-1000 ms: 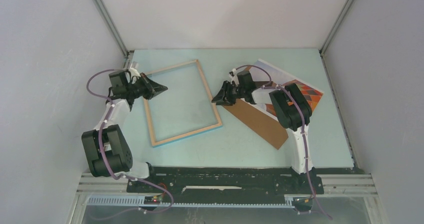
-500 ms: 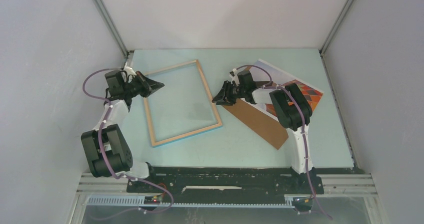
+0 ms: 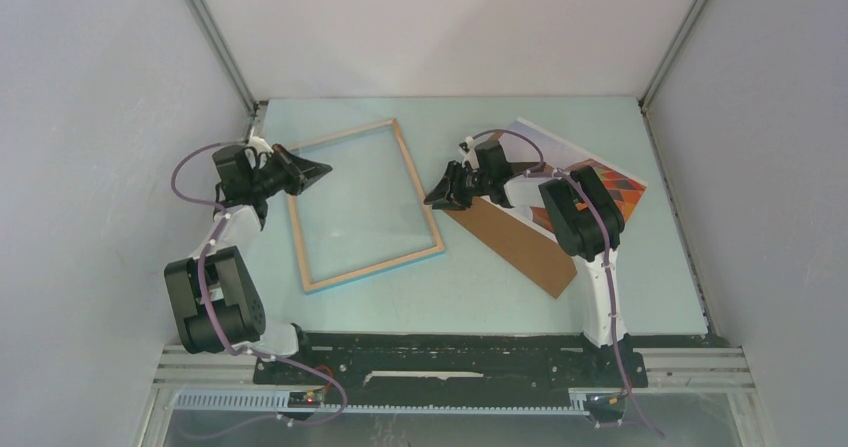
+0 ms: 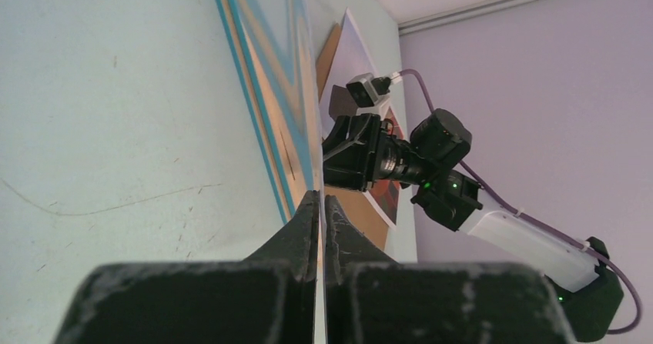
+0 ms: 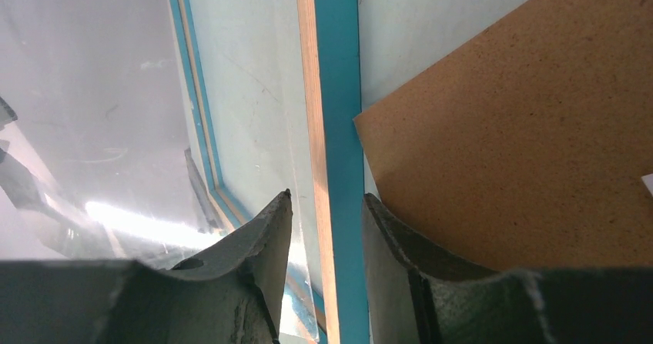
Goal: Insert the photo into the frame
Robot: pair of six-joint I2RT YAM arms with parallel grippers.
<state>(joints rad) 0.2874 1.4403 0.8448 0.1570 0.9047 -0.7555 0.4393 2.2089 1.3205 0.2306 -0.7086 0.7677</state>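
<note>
left fingers [image 4: 291, 245] together, right fingers [image 5: 258, 240] apart

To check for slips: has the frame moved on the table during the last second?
No. The frame lies where it did: its corners keep the same gaps to the back edge of the table.

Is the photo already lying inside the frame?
No, the photo lies to the right of the frame, partly on the brown backing board.

I've got bare worktop [image 3: 480, 297] between the frame [image 3: 365, 205] and the near edge. The photo overlaps the brown backing board [image 3: 520, 242], and my right arm [image 3: 580, 212] hangs over both. My left pincer [image 3: 325, 173] crowds the frame's far-left corner.
</note>
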